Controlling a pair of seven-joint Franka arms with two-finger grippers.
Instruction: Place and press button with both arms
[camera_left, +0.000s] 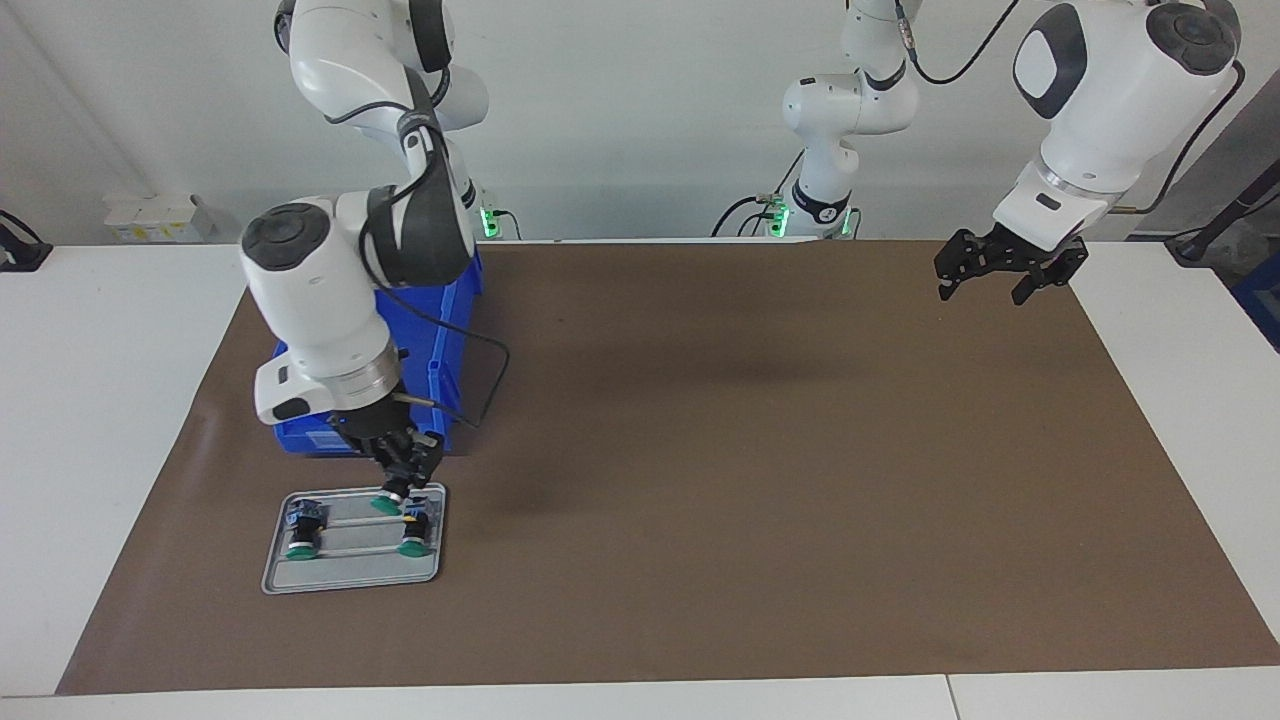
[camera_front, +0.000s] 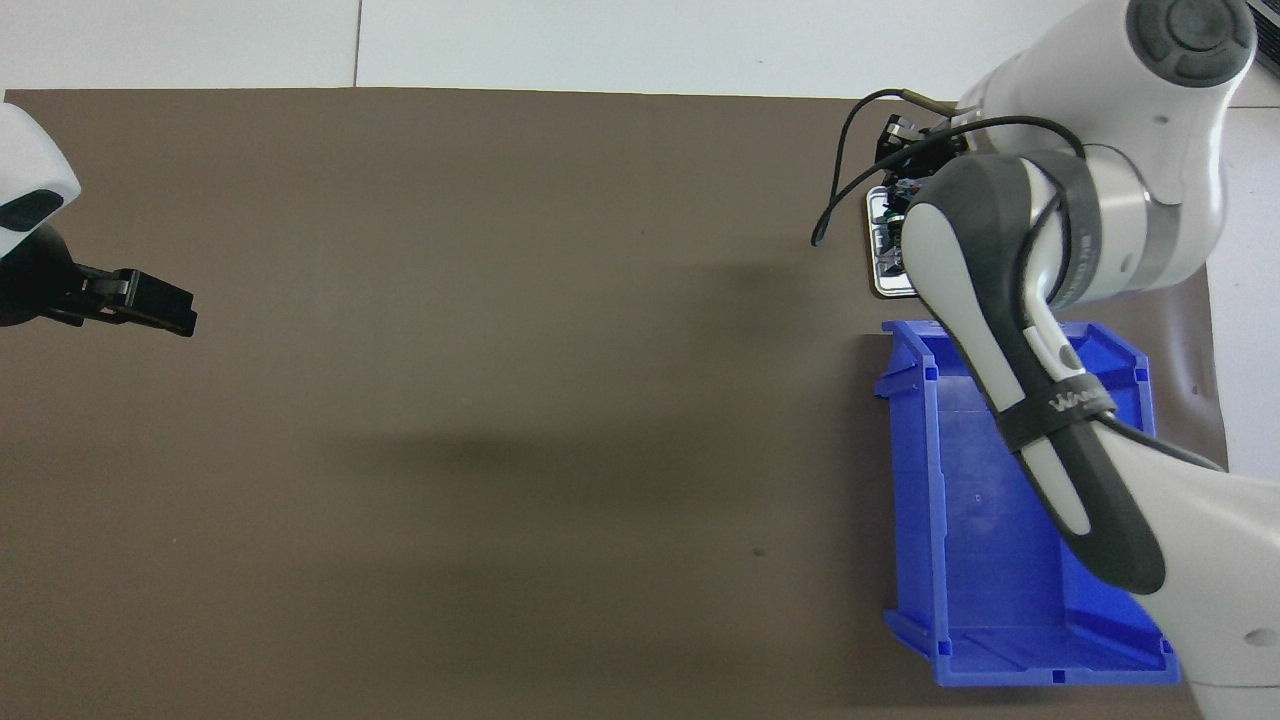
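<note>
We log the right gripper (camera_left: 405, 478) first: it is high over the tray (camera_left: 352, 574), fingers drawn together on the black body of a button (camera_left: 388, 503), green cap pointing down. The cap hangs well clear of the tray.

Two more buttons rest on the tray. One (camera_left: 303, 531) lies at the end toward the right arm's edge of the table, the other (camera_left: 414, 535) at the opposite end. Both show green caps and dark bodies.

In the overhead view we lose most of this: the right arm's forearm covers the tray, leaving only a strip of its rim (camera_front: 872, 262), and the gripper (camera_front: 905, 140) shows as a dark mass that we cannot read.

Just robot-side of the tray stands a blue bin (camera_left: 455, 330), partly hidden by the right arm; the overhead view shows its inside with nothing in it (camera_front: 985, 520).

A brown mat (camera_left: 760, 460) covers the white table (camera_left: 90, 420).

The left gripper (camera_left: 1003, 284) hangs in the air over the mat's corner at the left arm's end, fingers spread wide, holding nothing. We see it in the overhead view (camera_front: 140, 300) too, well apart from tray and bin. That arm waits.
</note>
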